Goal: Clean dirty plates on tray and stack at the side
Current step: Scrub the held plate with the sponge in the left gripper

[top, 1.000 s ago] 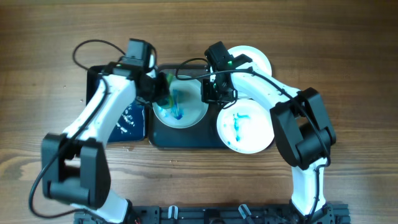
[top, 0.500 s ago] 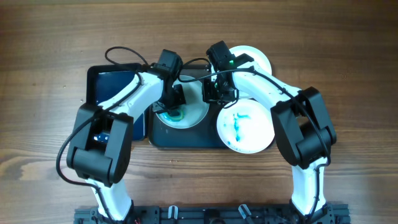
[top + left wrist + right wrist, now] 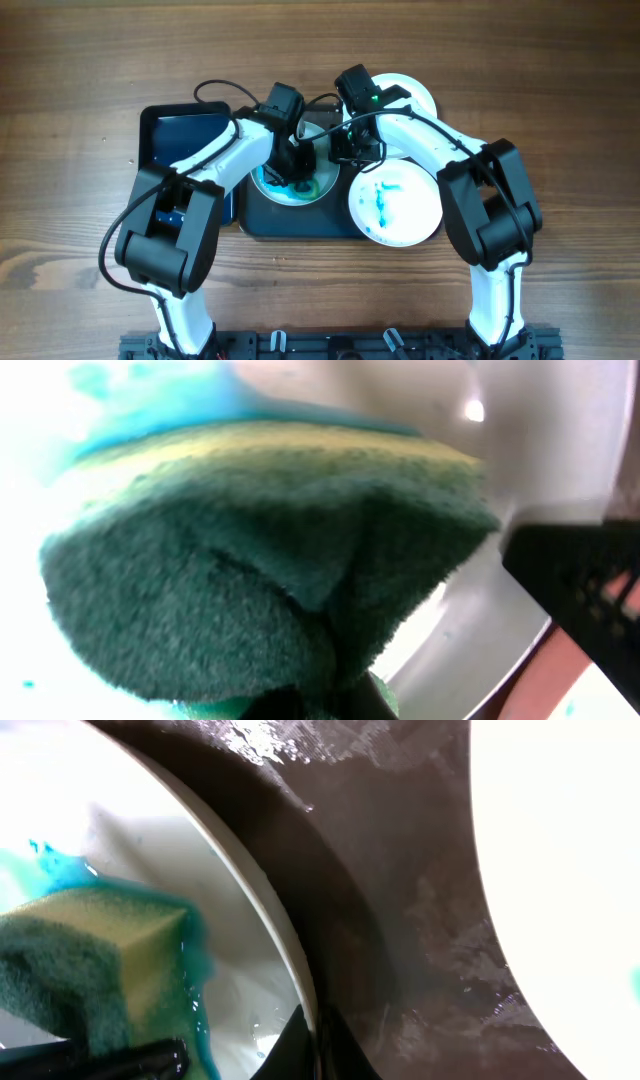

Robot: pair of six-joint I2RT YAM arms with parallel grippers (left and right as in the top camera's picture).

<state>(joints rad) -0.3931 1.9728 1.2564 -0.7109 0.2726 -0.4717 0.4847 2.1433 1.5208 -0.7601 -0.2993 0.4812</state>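
A white plate [image 3: 270, 186] smeared with blue lies on the dark tray [image 3: 290, 218]. My left gripper [image 3: 298, 172] is shut on a green and yellow sponge [image 3: 270, 560] and presses it on this plate. The sponge also shows in the right wrist view [image 3: 90, 960], with blue liquid around it. My right gripper [image 3: 343, 152] is shut on the plate's right rim [image 3: 285, 960], one finger on each side. A second plate [image 3: 395, 200] with blue streaks lies at the tray's right edge. A third plate [image 3: 412, 95] lies behind it, partly hidden by my right arm.
A black tub [image 3: 185, 150] with a bluish inside stands left of the tray, partly under my left arm. The tray's wet dark floor [image 3: 390, 870] shows between the held plate and the second plate [image 3: 570, 870]. Bare wooden table [image 3: 80, 120] lies all around.
My left gripper has moved right with the sponge, from the plate's left edge onto its middle; blue smears still show beside it. My right gripper has stayed on the rim.
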